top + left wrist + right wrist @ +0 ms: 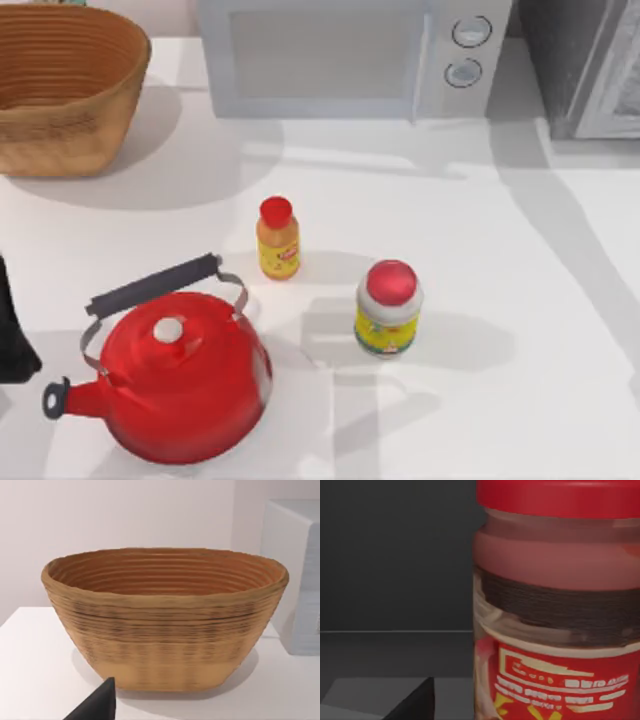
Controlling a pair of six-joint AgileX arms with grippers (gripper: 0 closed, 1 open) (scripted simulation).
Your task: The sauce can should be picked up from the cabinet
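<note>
My right gripper [420,701] hangs close beside a red-lidded, red-labelled jar [555,630], seemingly the sauce can, against the cabinet's [585,60] dark wall. I cannot tell whether it is gripped, and the lift-out is not yet done. My left arm [12,335] is parked at the table's left edge.

A woven wicker basket [60,85] sat at the table's far left corner, with a pale microwave with two round knobs [350,55] to its right along the back edge. Right of that — in the far right corner — stood the large dark grey cabinet [585,65]. A slim orange bottle with a red cap [277,240] stood mid-table, the red-lidded jar with a yellow-green label [389,310] just to its right and nearer. A red kettle with a dark handle [175,365] sat near left — the white table [520,300] bore them all.
</note>
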